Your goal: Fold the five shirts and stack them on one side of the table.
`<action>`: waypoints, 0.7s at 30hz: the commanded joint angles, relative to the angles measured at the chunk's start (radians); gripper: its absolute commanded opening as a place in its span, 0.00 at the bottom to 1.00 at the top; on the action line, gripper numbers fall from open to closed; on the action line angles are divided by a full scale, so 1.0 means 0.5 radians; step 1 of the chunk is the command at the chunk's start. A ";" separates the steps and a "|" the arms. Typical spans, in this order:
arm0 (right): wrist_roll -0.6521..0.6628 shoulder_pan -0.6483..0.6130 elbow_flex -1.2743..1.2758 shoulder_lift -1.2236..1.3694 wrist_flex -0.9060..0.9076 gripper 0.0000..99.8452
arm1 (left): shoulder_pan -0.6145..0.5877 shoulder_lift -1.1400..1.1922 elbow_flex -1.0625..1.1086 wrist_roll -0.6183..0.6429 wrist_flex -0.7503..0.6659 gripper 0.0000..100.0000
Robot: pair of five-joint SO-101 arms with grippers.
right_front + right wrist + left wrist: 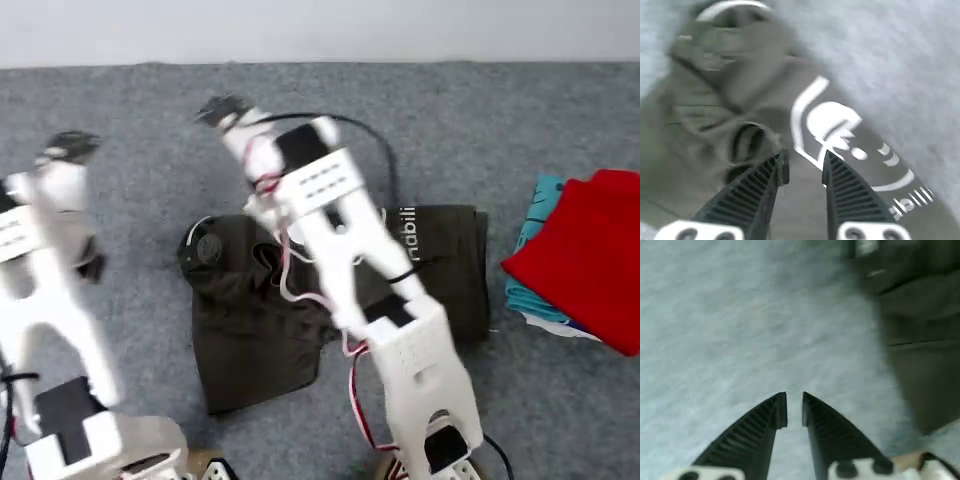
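Observation:
A dark olive shirt (250,320) lies crumpled in the middle of the grey carpeted table, its collar (205,245) at the left end. The right arm (330,210) stretches over it. My right gripper (805,167) hovers just above the shirt (715,100), beside its white print (835,125), fingers a little apart and holding nothing. My left gripper (794,407) hangs over bare carpet, shut to a thin slit, with the shirt (920,340) off to one side of it. A folded red shirt (585,255) tops a stack at the right edge.
Under the red shirt lie a teal one (535,215) and a white one (555,322). The left arm (50,290) stands at the table's left. A black cable (375,140) loops behind the right arm. Open carpet (130,100) runs along the far side.

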 commanded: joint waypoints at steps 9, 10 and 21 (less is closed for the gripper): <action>-0.021 0.489 0.954 -0.787 0.084 0.10 | 0.957 -0.098 0.269 0.433 -0.399 0.14; -0.021 0.526 1.053 -0.855 0.084 0.10 | 1.010 -0.098 0.299 0.476 -0.448 0.15; 0.064 0.895 1.614 -1.306 0.078 0.10 | 1.301 0.249 0.336 0.632 -0.684 0.17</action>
